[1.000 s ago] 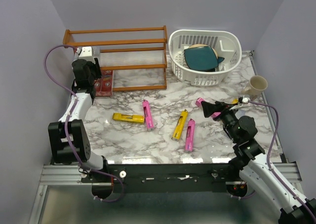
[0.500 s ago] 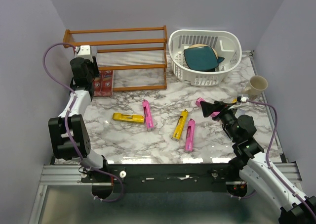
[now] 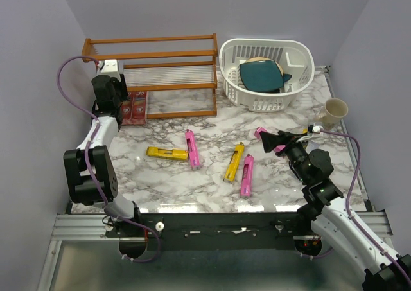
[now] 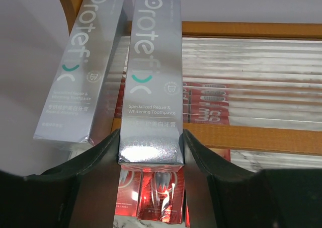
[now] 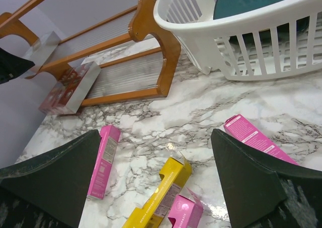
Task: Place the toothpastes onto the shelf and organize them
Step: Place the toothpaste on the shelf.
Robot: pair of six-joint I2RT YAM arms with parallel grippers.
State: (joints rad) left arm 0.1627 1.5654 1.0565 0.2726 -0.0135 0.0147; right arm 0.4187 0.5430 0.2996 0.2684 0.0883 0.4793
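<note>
Shelf: the shelf is an orange-brown wooden rack at the far left of the marble bench. It has rail sides and an upper tier of clear slats.
Upper tier, left end: two silver cartons lie side by side, the held silver carton and the second silver carton just to its left.
Lower tier, left end: the red cartons lie together, their near ends poking out past the front rail.
Left end effector: the left end effector pinches the near end of the held silver carton. Whether that carton rests on the slats cannot be told.
Right end effector: the right end effector is spread wide with nothing between the fingers. It hangs over the right side of the bench.
Loose on the bench: three yellow cartons and three magenta cartons. The last magenta one lies just beside the right end effector.
Basket: the white slotted basket stands right of the shelf. It holds a dark teal flat item lying over a tan round one.
Mug: a beige mug stands at the right edge of the bench; its inside is not visible.
</note>
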